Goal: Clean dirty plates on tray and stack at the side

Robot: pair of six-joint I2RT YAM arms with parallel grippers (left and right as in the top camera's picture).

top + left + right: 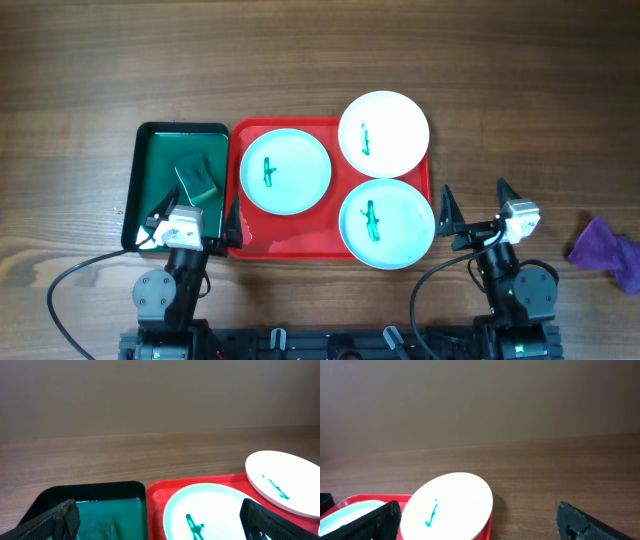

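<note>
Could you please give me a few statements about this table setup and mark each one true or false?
1. All three plates carry a green mark. True.
2. The plates are stacked in one pile. False: they lie side by side on the red tray.
3. The sponge lies in the green tray. True.
4. The left gripper holds a plate. False: it is open and empty, as is the right gripper.
5. A purple cloth lies on the table, to the right of the right gripper. True.
</note>
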